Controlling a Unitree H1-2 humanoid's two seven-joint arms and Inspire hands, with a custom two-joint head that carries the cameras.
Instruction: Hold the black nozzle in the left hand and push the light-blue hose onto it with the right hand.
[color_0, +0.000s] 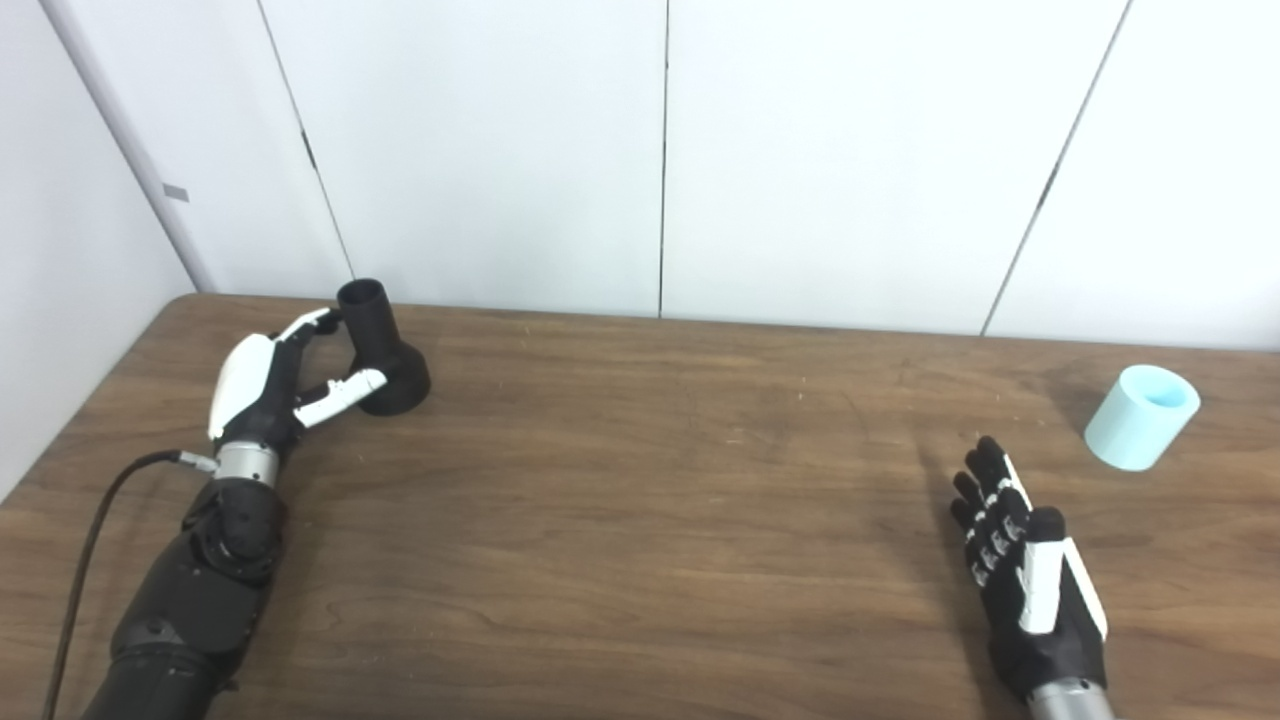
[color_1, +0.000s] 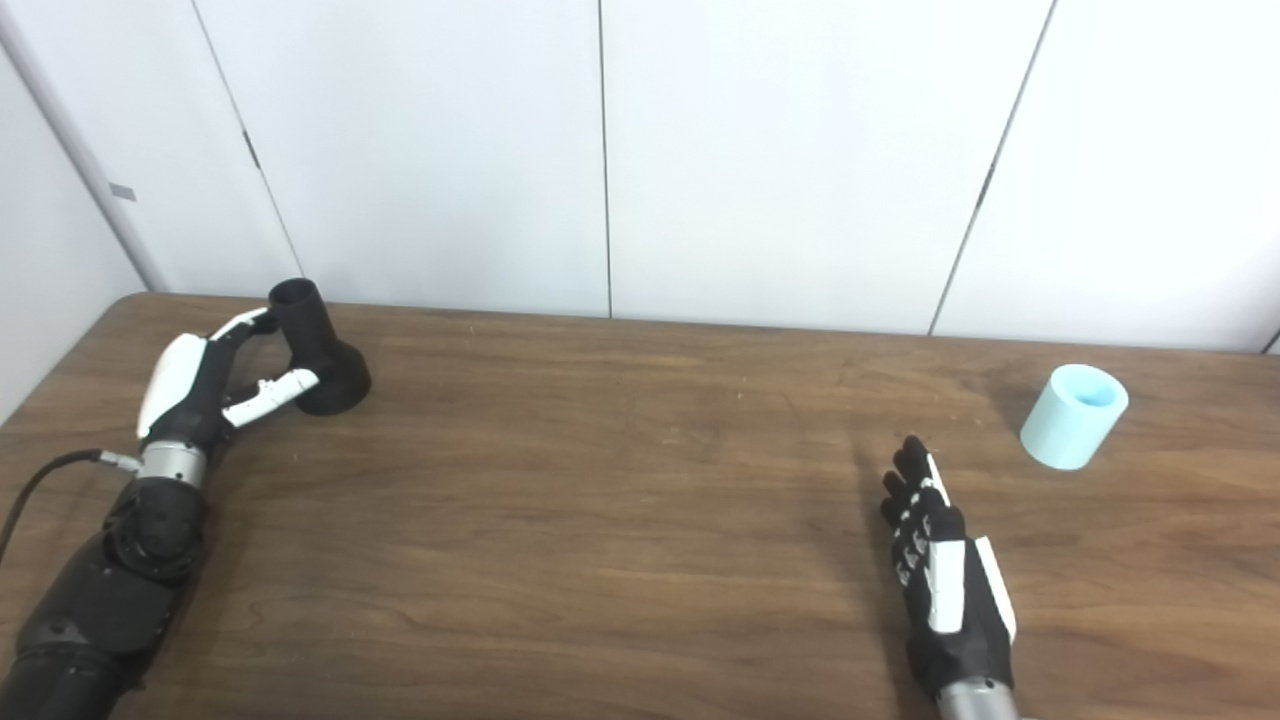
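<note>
The black nozzle (color_0: 383, 352) stands upright on its wide base at the far left of the wooden table (color_0: 650, 480). My left hand (color_0: 262, 385) is beside it, open, with a finger reaching the narrow neck and the thumb near the base; it has not closed on it. The light-blue hose (color_0: 1141, 417), a short tube, stands upright at the far right. My right hand (color_0: 1020, 560) is open and empty, fingers stretched out, to the near left of the hose and apart from it.
White wall panels (color_0: 660, 150) stand right behind the table's far edge. A black cable (color_0: 95, 530) runs along my left forearm. The table's left edge lies close to my left arm.
</note>
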